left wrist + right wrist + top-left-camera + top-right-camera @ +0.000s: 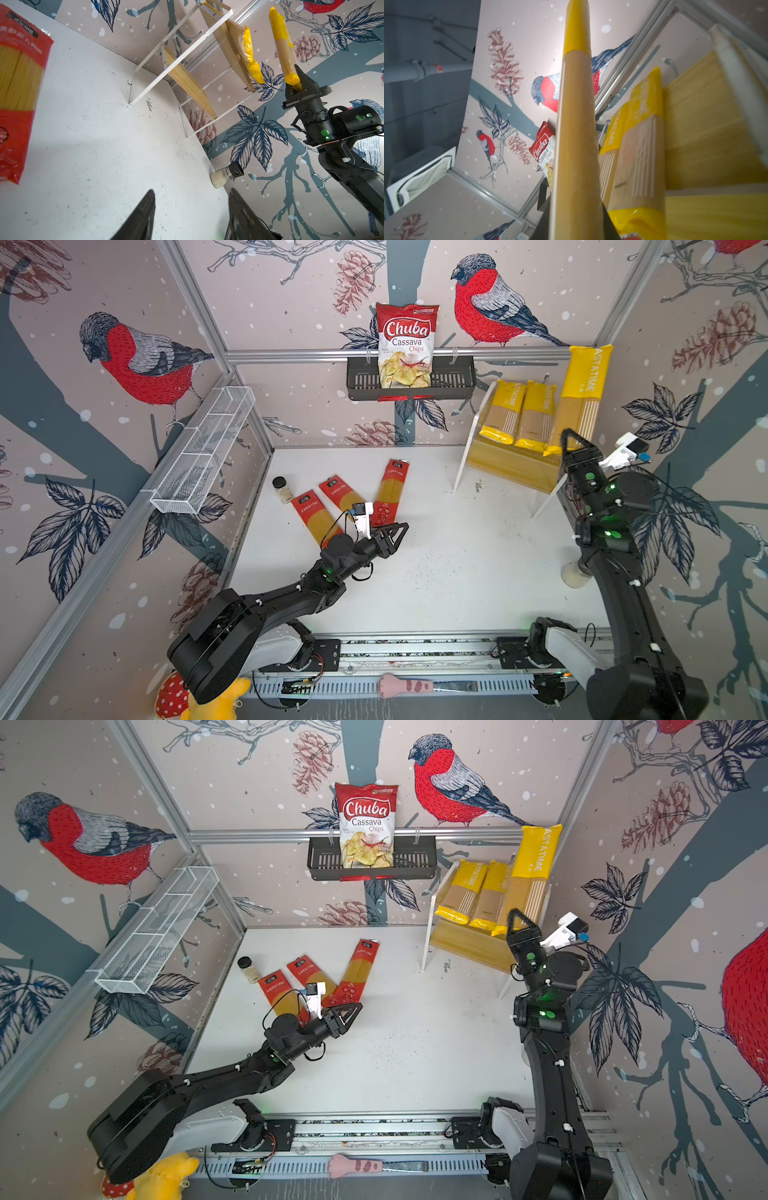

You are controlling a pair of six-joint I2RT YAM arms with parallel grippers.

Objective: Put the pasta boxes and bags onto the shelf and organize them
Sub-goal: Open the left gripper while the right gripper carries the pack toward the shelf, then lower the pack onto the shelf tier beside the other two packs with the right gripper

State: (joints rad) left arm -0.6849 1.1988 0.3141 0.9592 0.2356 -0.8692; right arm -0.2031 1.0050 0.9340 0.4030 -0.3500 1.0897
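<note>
Three red packets (390, 489) on bench (436, 572), two yellow packets (500, 414) on shelf (507, 466); right end effector (571, 438) grips third yellow packet (586, 377) (left end effector (402, 530) open).

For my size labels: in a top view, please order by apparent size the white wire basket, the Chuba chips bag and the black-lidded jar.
Largest: white wire basket.
Then: Chuba chips bag.
Smallest: black-lidded jar.
</note>
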